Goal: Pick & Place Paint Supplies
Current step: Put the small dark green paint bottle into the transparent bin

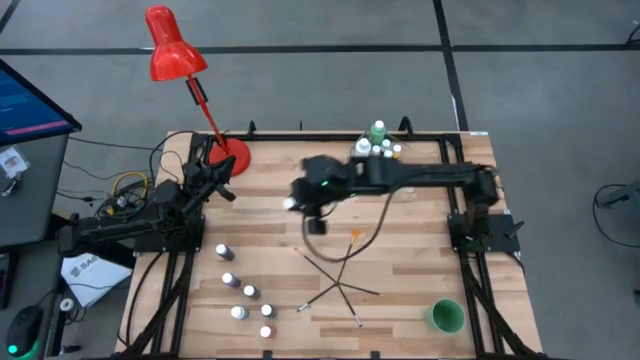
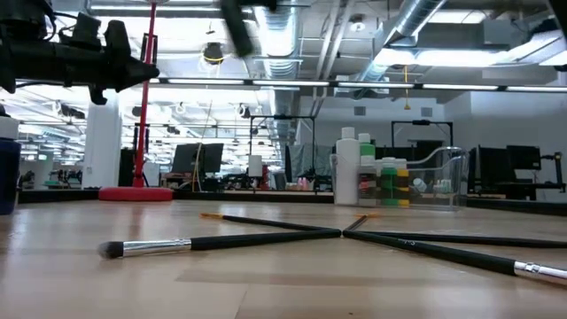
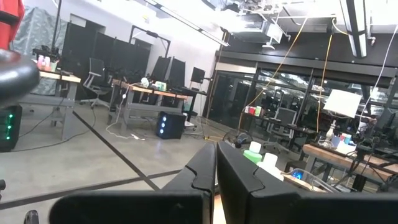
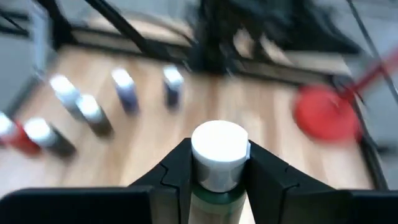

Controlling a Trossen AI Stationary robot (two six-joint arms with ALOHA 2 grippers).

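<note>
My right gripper [image 4: 219,155] is shut on a tiny white-capped paint bottle [image 1: 290,203] and hovers over the table's middle [image 1: 300,200]. Several more tiny bottles [image 1: 240,290] stand on their bases near the table's left near part. Several thin dark paintbrushes [image 1: 340,275] lie flat and crossed on the wood [image 2: 266,239]. The taller green and white bottles [image 1: 378,135] stand in the clear tub [image 2: 434,177] at the far edge. My left gripper [image 3: 216,163] is shut and waits beside the red lamp's base [image 1: 218,182]. My right gripper pinches the tiny bottle between its two fingers, just below the white cap [image 4: 219,146]. One finger [image 4: 177,165] lies on each side of the bottle. The bottle stands upright in the hold, its greenish body [image 4: 214,199] between the fingers, lifted clear of the table.
A red desk lamp [image 1: 170,50] stands with its base [image 1: 235,155] on the table's far left corner. A green cup [image 1: 446,316] sits near the right near corner. Bare wood [image 1: 420,230] lies between the brushes and the tub.
</note>
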